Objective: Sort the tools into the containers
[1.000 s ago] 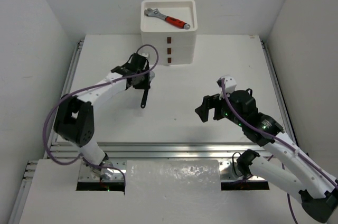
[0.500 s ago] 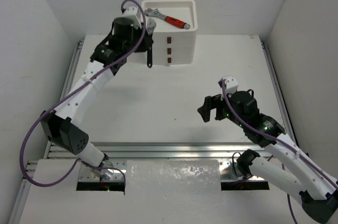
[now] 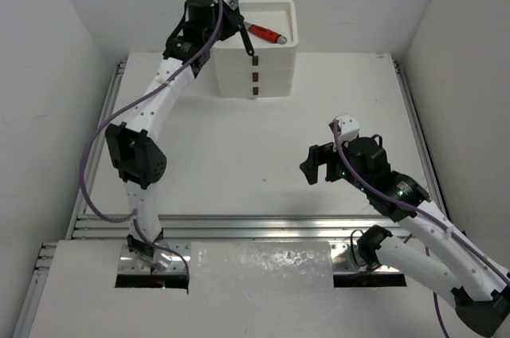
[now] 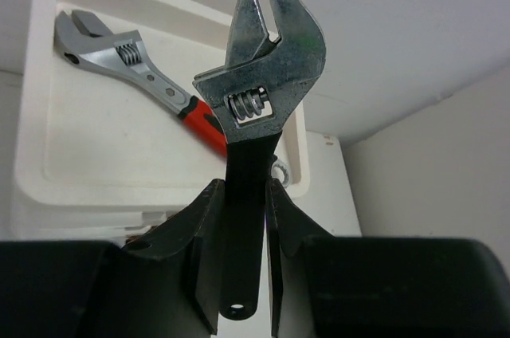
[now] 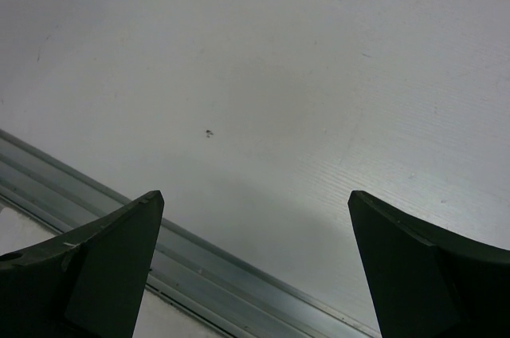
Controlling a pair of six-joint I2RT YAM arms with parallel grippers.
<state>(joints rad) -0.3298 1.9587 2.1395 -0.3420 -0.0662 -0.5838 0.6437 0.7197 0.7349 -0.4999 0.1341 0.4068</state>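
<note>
My left gripper (image 3: pixel 236 25) is shut on a black-handled adjustable wrench (image 3: pixel 243 33), held in the air at the left front edge of the white drawer unit's top tray (image 3: pixel 288 13). In the left wrist view the wrench (image 4: pixel 259 107) stands between my fingers (image 4: pixel 199 226), its steel head up. A red-handled adjustable wrench (image 3: pixel 263 32) lies in the tray, also seen in the left wrist view (image 4: pixel 135 67). The three drawers with dark handles (image 3: pixel 256 76) look shut. My right gripper (image 3: pixel 312 165) is open and empty above the bare table (image 5: pixel 279 75).
White walls close in the table on the left, back and right. An aluminium rail (image 3: pixel 255 226) runs along the table's near edge, also seen in the right wrist view (image 5: pixel 239 290).
My left arm has lifted the black-handled wrench from the table's left middle up and back to the tray's left front edge. The right arm has barely moved.
</note>
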